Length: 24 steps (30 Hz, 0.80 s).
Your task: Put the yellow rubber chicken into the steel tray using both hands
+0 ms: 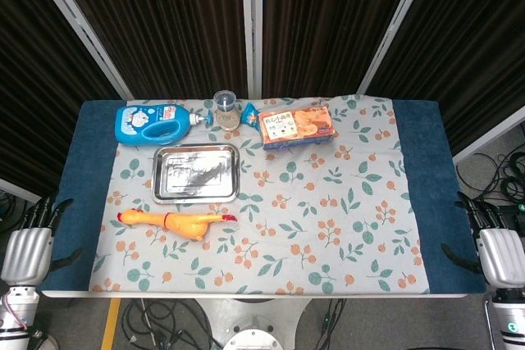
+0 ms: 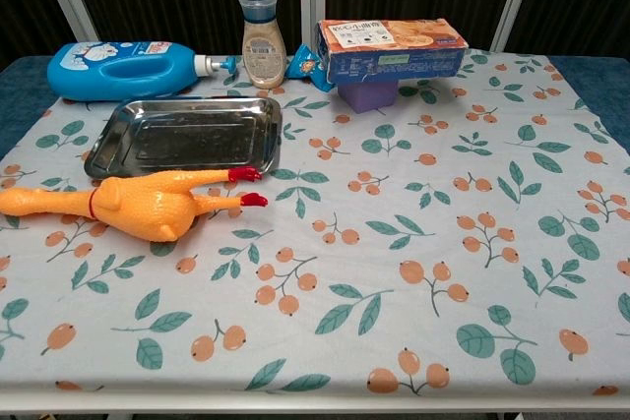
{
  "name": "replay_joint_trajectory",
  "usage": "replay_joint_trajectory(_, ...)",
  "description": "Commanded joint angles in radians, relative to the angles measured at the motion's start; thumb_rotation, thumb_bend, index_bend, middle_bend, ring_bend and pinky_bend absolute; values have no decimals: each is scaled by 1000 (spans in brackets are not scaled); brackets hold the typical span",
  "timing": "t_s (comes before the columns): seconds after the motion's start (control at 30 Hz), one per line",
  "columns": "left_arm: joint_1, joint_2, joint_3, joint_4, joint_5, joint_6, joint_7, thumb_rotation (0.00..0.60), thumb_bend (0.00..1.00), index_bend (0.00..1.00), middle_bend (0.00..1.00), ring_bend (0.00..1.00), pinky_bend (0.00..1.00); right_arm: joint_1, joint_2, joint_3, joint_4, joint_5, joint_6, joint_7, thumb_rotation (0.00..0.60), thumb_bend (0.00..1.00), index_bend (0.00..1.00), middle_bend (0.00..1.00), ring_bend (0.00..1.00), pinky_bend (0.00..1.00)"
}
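The yellow rubber chicken [image 1: 174, 221] [image 2: 133, 204] lies on its side on the floral cloth, red feet pointing right, just in front of the steel tray [image 1: 196, 193] [image 2: 108, 150]. The tray is bare inside. My left hand [image 1: 29, 247] hangs beside the table's left front corner, off the tabletop, fingers apart and holding nothing. At the right front corner my right hand [image 1: 499, 249] is likewise off the table and holds nothing. Neither hand shows in the chest view.
Along the back stand a blue detergent bottle [image 1: 152, 123] [image 2: 123, 70] lying on its side, a small lidded bottle [image 1: 225, 110] [image 2: 261, 38] and a snack box [image 1: 297, 126] [image 2: 392, 49] on a purple block. The floral cloth [image 1: 328, 227] covers the table's middle.
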Motion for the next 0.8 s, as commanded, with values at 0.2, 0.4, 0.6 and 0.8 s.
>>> replay_joint_trajectory(0.2,4,-13,-3,13,-5,5,-8,600,165,208,120,78,150,6,1,6,-1,-1,-7,-4,600,141,0,228,131,143)
replay_joint_trajectory(0.4,-43,-1,-12,2,42,-37,-30,600,161,209,133,79,150,8,9,13,-3,10,-10,-8,600,141,0,227,131,143)
replay_joint_trajectory(0.6,-152,-12,-38,10,63,-171,-100,600,160,232,199,129,261,11,21,31,-5,23,-7,-10,600,141,0,226,131,143)
replay_joint_trajectory(0.8,-265,-66,-63,12,-15,-356,-61,600,160,265,254,177,306,18,20,30,-8,20,-17,-8,600,141,0,225,131,143)
